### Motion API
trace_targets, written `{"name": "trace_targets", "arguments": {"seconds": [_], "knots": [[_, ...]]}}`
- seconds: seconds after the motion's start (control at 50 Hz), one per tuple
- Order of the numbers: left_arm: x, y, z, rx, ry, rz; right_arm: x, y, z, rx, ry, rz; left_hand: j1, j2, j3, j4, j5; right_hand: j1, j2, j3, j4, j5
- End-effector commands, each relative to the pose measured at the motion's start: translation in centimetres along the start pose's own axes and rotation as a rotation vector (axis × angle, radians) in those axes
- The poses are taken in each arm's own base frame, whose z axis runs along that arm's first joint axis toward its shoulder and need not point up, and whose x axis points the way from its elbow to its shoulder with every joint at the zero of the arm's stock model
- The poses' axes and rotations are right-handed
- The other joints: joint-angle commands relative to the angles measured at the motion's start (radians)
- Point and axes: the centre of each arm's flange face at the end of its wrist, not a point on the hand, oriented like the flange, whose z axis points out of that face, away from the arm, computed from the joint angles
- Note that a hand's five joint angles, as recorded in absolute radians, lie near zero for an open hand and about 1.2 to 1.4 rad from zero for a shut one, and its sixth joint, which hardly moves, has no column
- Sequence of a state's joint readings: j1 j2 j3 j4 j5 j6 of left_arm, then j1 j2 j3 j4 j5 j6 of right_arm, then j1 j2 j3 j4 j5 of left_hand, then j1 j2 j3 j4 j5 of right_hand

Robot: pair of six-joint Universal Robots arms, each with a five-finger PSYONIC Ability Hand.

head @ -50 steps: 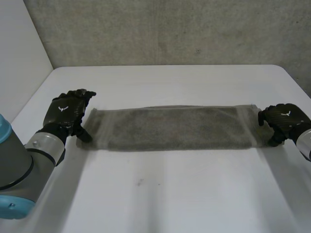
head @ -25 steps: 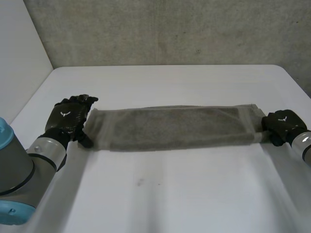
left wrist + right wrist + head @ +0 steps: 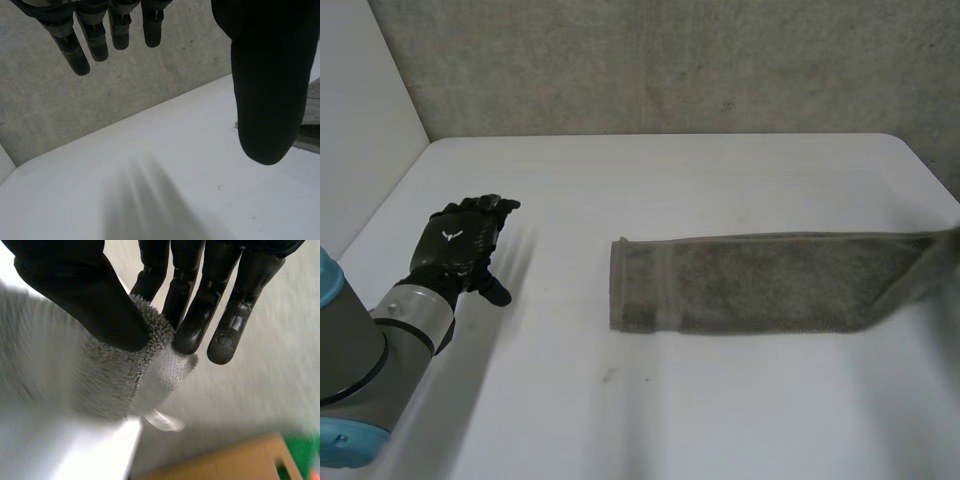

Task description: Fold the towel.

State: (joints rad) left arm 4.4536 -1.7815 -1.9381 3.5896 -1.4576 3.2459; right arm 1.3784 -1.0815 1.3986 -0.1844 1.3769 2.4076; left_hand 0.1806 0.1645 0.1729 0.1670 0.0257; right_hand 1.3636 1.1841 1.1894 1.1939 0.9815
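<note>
Fingers point(image 3: 200, 310) of the right hand point(image 3: 235, 270) press one end of the towel point(image 3: 125, 375) against the thumb point(image 3: 85, 295), so this hand pinches the grey cloth, which bunches into a thick wad between them.

From the head camera the towel point(image 3: 770, 283) is a long, narrow strip lying across the white table point(image 3: 720, 400), roughly parallel to its front edge. Its free short end lies flat a little left of the table's middle. The other end reaches the right edge, where the cloth rises off the surface.

Near the table's left edge is the left hand point(image 3: 458, 243), at the end of the grey left arm point(image 3: 360, 350) and well apart from the towel's free end. In its own wrist view its fingers point(image 3: 70, 47) are straight and stand clear of the thumb point(image 3: 270, 90), with nothing between them, so this hand is empty and relaxed over bare table. A sliver of the towel point(image 3: 314, 100) shows just beside that thumb.

Behind the table's far edge stands a rough grey wall point(image 3: 670, 60). Under the right hand's fingertips, off the table, a brown box-like thing point(image 3: 220, 460) lies lower down.
</note>
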Motion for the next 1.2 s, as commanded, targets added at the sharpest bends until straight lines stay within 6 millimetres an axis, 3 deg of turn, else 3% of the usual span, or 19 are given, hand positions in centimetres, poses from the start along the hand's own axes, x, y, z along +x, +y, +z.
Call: {"name": "trace_targets", "arguments": {"seconds": [0.02,0.04,0.06,0.12,0.18,0.22,0.38,0.42,0.44,0.46,0.48,0.56,0.58,0.6,0.7,0.9,1.02,1.16,1.2], "knots": [[0.0,-0.2,-0.2,0.006,-0.001,0.001,-10.8,-11.2,-6.6,0.319,-0.311,0.071,-0.006,0.01,0.002,0.008,-0.026,0.033,0.212,0.207,0.202,0.24],[0.0,-0.1,-0.3,0.004,-0.001,0.001,-13.3,-12.5,-8.5,0.365,-0.388,0.074,-0.006,0.01,0.002,0.008,-0.026,0.033,0.212,0.207,0.202,0.24],[0.0,-0.1,-0.3,0.004,-0.001,0.001,-13.3,-12.5,-8.5,0.365,-0.389,0.074,-0.006,0.01,0.002,0.008,-0.026,0.033,0.212,0.207,0.202,0.24],[0.0,-0.1,-0.3,0.004,-0.001,0.001,-19.9,-13.8,-13.5,0.448,-0.581,0.055,-0.006,0.01,0.002,0.008,-0.026,0.033,0.212,0.207,0.202,0.24],[0.0,-0.1,-0.3,0.004,-0.001,0.001,-21.8,-13.7,-14.7,0.463,-0.633,0.046,-0.006,0.01,0.002,0.008,-0.026,0.033,0.212,0.207,0.202,0.24],[0.0,-0.2,-0.2,0.01,-0.002,0.001,-25.4,-13.4,-17.3,0.476,-0.736,0.027,-0.006,0.01,0.002,0.008,-0.026,0.033,0.212,0.207,0.202,0.24],[0.1,-0.2,-0.2,0.02,0.0,0.003,-28.9,-11.4,-19.4,0.424,-0.841,0.004,-0.006,0.01,0.002,0.008,-0.026,0.033,0.212,0.207,0.202,0.24],[0.2,-0.2,-0.2,0.021,0.003,0.003,-28.9,-11.2,-19.4,0.411,-0.843,0.012,-0.006,0.01,0.002,0.008,-0.026,0.033,0.212,0.207,0.202,0.24],[0.3,-0.1,-0.3,0.018,0.005,0.003,-28.5,-11.4,-19.4,0.404,-0.836,0.025,-0.006,0.01,0.002,0.008,-0.026,-0.373,-0.194,-0.199,-0.204,-0.166],[0.3,-0.1,-0.3,0.018,0.005,0.003,-28.5,-11.4,-19.4,0.404,-0.836,0.026,-0.006,0.01,0.002,0.008,-0.026,-0.377,-0.198,-0.203,-0.208,-0.17],[0.4,-0.2,-0.3,0.023,0.007,0.004,-28.2,-11.6,-19.5,0.391,-0.836,0.045,-0.006,0.01,0.002,0.008,-0.026,-1.189,-1.01,-1.015,-1.019,-0.982],[0.4,-0.2,-0.3,0.027,0.01,0.005,-25.7,-12.5,-18.7,0.353,-0.791,0.126,-0.006,0.01,0.002,0.008,-0.026,-1.189,-1.01,-1.015,-1.019,-0.982],[0.5,-0.2,-0.3,0.027,0.012,0.005,-23.6,-12.4,-17.4,0.313,-0.744,0.183,-0.006,0.01,0.002,0.008,-0.026,-1.189,-1.01,-1.015,-1.019,-0.982],[0.6,-0.2,-0.4,0.025,0.015,0.005,-21.5,-11.8,-16.0,0.273,-0.696,0.24,-0.006,0.01,0.002,0.008,-0.026,-1.189,-1.01,-1.015,-1.019,-0.982],[0.9,-0.2,-0.5,0.026,0.023,0.006,-17.7,-9.8,-14.2,0.19,-0.606,0.317,-0.006,0.01,0.002,0.008,-0.026,-1.189,-1.01,-1.015,-1.019,-0.982],[1.0,-0.2,-0.5,0.025,0.026,0.006,-15.2,-3.0,-12.5,0.006,-0.511,0.216,-0.006,0.01,0.002,0.008,-0.026,-1.179,-0.999,-1.005,-1.009,-0.971],[1.3,-0.1,-0.7,0.024,0.035,0.007,-14.8,-0.3,-11.3,-0.043,-0.508,0.16,-0.006,0.01,0.002,0.008,-0.026,-0.039,0.14,0.135,0.13,0.168],[1.5,-0.1,-0.8,0.025,0.04,0.008,-13.7,-1.9,-9.7,0.048,-0.437,0.153,-0.006,0.01,0.002,0.008,-0.026,0.033,0.212,0.207,0.202,0.24],[1.4,-0.1,-0.8,0.024,0.038,0.008,-13.3,-3.9,-9.3,0.121,-0.406,0.136,-0.006,0.01,0.002,0.008,-0.026,0.033,0.212,0.207,0.202,0.24]]}}
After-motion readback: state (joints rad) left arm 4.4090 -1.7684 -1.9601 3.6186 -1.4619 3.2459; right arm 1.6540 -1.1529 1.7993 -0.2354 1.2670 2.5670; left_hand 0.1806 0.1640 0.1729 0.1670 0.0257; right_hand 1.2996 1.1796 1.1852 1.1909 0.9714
